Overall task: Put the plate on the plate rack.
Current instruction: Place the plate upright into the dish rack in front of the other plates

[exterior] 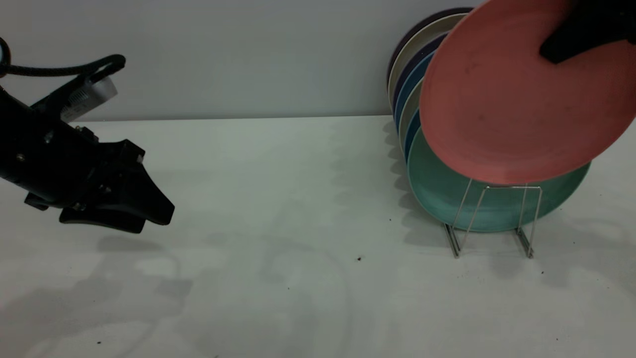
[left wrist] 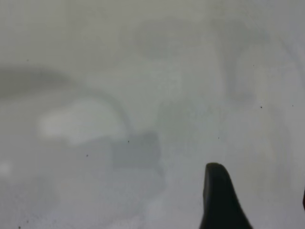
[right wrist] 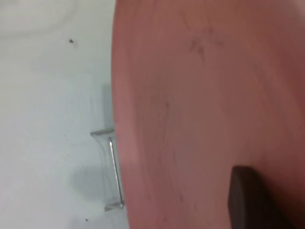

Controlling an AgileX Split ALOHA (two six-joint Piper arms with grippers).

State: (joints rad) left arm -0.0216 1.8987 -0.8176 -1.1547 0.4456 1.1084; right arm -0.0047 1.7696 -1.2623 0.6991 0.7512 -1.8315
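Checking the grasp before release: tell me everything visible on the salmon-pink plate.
The plate is round, matte salmon-pink with a shallow raised rim and faint dark smudges, plastic-looking. It hangs in the air, steeply tilted, face toward the camera, over the front of the plate rack and overlapping the teal-green plate behind. The right claw grips its upper edge; one finger lies across its face. Whether its lower rim touches the wire, I cannot tell.
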